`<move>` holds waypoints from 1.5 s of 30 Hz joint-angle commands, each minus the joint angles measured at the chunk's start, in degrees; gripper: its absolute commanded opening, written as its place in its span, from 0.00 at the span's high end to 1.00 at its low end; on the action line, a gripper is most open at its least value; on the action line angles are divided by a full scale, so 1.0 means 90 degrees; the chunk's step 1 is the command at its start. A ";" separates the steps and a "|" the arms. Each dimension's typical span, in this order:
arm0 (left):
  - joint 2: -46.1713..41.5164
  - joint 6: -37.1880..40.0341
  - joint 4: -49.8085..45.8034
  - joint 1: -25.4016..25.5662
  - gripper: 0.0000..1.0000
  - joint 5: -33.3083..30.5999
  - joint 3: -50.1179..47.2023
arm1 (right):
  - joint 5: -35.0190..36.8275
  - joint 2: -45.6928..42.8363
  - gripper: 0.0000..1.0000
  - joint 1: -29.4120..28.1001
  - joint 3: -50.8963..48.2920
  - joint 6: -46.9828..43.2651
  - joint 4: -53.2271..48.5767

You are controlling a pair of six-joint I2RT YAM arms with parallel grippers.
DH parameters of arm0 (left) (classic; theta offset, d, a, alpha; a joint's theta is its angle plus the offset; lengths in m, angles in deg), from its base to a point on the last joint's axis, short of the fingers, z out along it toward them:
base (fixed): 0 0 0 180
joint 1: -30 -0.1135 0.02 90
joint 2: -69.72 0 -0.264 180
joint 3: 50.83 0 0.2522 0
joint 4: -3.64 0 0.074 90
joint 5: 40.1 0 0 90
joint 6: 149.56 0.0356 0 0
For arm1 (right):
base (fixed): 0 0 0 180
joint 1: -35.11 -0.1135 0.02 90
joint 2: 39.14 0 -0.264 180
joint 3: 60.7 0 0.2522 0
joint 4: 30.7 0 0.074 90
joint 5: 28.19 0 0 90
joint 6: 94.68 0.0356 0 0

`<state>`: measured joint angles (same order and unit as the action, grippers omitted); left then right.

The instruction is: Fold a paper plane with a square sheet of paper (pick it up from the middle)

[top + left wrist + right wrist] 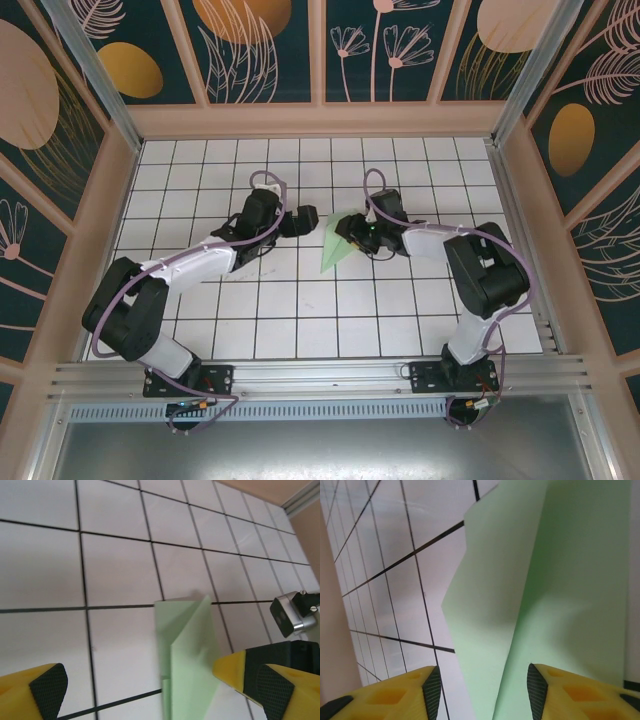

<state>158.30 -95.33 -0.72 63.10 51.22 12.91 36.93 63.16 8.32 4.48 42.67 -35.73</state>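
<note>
The paper plane (334,248) is a pale mint-green folded dart lying on the gridded table, its point toward the near left. My left gripper (306,220) stands just left of the plane's wide end. In the left wrist view its jaws (155,687) are wide open, with the plane (187,665) lying between the yellow fingers (47,690) and touching neither. My right gripper (350,233) is over the plane's right side. Seen from the right wrist, those jaws (485,692) are open too, and the plane's raised centre fold (545,580) runs up between the pads without being gripped.
The white gridded table (300,300) is walled by beige panels (100,230) on three sides. A metal rail (320,375) runs along the near edge. Part of the right gripper's body (292,612) shows beyond the plane in the left wrist view.
</note>
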 commanded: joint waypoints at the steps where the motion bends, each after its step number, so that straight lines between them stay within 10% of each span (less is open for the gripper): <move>1: -0.0161 0.0146 -0.0118 -0.0158 0.02 -0.0034 -0.0169 | 0.0144 0.0301 0.51 -0.0114 0.0348 0.0222 0.0176; 14: -0.0144 -0.0318 -0.0201 -0.0722 0.02 0.0766 -0.0389 | -0.0438 0.0787 0.71 -0.0266 0.0513 0.0126 0.0757; 24: -0.0223 -0.0857 0.0151 -0.1064 0.02 0.2798 -0.0582 | -0.0690 0.0300 0.94 -0.0220 0.0142 0.0094 0.1694; 45: -0.0541 -0.2906 0.3027 -0.1061 0.03 0.4864 -0.1183 | -0.2441 -0.0456 0.93 -0.0117 -0.0254 0.2176 0.5104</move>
<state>152.46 -118.35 20.18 53.72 91.94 3.20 17.72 58.76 8.00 2.10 59.48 3.81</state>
